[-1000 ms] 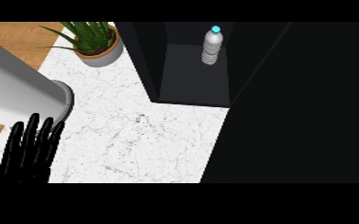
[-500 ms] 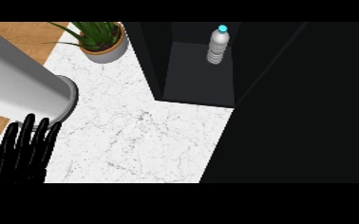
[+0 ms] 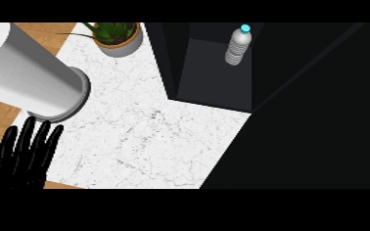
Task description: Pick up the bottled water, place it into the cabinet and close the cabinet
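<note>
The bottled water (image 3: 237,47), clear with ribbed sides and a blue cap, stands upright inside the dark open cabinet (image 3: 217,84) at the top middle of the head view. No hand touches it. My left hand (image 3: 27,157) shows at the lower left edge, open, fingers straight and pointing up, resting over the counter's corner far from the bottle. My right hand does not show anywhere.
A thick grey cylinder, like a paper towel roll on a round base, stands at the left on the white marble counter (image 3: 145,137). A potted plant (image 3: 117,38) stands at the counter's back. A large dark panel (image 3: 311,127) fills the right side.
The view has shifted, so bottle, cabinet and plant sit further right in the picture. The grey cylinder shows further in. The bottle keeps its place in the cabinet; the left hand stays put.
</note>
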Robot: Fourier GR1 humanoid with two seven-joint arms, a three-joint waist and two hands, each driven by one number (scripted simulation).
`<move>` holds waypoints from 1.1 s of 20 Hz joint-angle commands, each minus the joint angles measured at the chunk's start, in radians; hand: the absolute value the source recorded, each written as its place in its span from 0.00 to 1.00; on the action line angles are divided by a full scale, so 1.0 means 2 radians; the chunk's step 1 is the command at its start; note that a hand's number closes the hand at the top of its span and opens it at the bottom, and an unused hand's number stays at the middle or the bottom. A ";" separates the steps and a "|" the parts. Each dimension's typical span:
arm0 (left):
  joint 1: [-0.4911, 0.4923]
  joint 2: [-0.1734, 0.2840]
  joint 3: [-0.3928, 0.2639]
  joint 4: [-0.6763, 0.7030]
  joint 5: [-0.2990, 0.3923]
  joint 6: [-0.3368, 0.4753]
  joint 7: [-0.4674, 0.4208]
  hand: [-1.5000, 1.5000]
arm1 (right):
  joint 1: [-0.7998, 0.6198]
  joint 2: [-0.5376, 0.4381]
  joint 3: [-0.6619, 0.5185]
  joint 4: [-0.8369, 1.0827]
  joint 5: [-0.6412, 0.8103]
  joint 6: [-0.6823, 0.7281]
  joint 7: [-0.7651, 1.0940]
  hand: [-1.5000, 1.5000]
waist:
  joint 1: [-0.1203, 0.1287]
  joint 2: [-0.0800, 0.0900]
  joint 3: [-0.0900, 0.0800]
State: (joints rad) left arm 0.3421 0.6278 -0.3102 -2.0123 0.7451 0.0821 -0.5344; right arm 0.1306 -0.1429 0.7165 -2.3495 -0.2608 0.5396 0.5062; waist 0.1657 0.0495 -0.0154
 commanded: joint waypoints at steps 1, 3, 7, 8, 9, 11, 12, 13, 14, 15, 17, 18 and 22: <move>-0.005 0.014 0.011 -0.002 0.009 -0.014 0.007 0.00 | -0.023 0.068 0.022 0.088 -0.043 -0.061 0.032 1.00 | 0.002 0.001 0.002; 0.001 0.007 0.006 -0.002 0.004 -0.011 0.000 0.00 | -0.016 0.068 -0.005 0.083 -0.046 -0.088 0.023 1.00 | -0.004 -0.001 0.002; 0.016 0.006 0.011 0.005 0.006 -0.011 -0.005 0.00 | -0.001 0.068 -0.066 0.065 -0.033 -0.127 -0.019 1.00 | -0.021 -0.005 0.003; 0.013 0.010 0.021 -0.001 0.012 -0.010 -0.002 0.00 | 0.004 0.068 -0.076 0.066 -0.031 -0.135 -0.018 1.00 | -0.024 -0.005 0.003; 0.016 0.005 0.016 0.009 0.010 -0.008 -0.004 0.00 | 0.009 0.068 -0.078 0.069 -0.029 -0.142 -0.029 1.00 | -0.029 -0.003 0.003; 0.019 0.008 0.019 0.006 0.010 -0.013 -0.006 0.00 | 0.011 0.068 -0.092 0.073 -0.027 -0.159 -0.036 1.00 | -0.029 -0.004 0.002; 0.018 0.007 0.019 0.000 0.013 -0.010 -0.004 0.00 | 0.009 0.069 -0.100 0.077 -0.030 -0.165 -0.037 1.00 | -0.030 -0.004 0.003; 0.021 0.009 0.024 0.005 0.014 -0.015 -0.008 0.00 | 0.006 0.069 -0.104 0.078 -0.033 -0.169 -0.043 1.00 | -0.025 -0.003 0.002; 0.019 0.007 0.024 0.005 0.013 -0.013 -0.008 0.00 | 0.002 0.069 -0.110 0.084 -0.035 -0.176 -0.044 1.00 | -0.029 -0.004 0.003; 0.022 0.008 0.020 0.003 0.016 -0.016 -0.005 0.00 | -0.001 0.069 -0.116 0.089 -0.039 -0.181 -0.045 1.00 | -0.026 -0.003 0.003; 0.023 0.009 0.018 0.004 0.014 -0.021 -0.005 0.00 | -0.020 0.069 -0.135 0.111 -0.043 -0.188 -0.055 1.00 | -0.021 -0.002 0.003; 0.021 0.009 0.019 0.000 0.014 -0.021 -0.006 0.00 | -0.031 0.069 -0.148 0.121 -0.050 -0.197 -0.056 1.00 | -0.019 -0.002 0.004; 0.023 0.015 0.019 0.000 0.021 -0.034 0.000 0.00 | -0.113 0.070 -0.190 0.173 -0.062 -0.251 -0.058 1.00 | -0.006 -0.003 0.004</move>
State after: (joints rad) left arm 0.3831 0.6508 -0.2696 -2.0083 0.7766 0.0344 -0.5426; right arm 0.0321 -0.0473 0.3968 -2.1282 -0.4085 0.1852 0.3912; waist 0.1351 0.0363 -0.0123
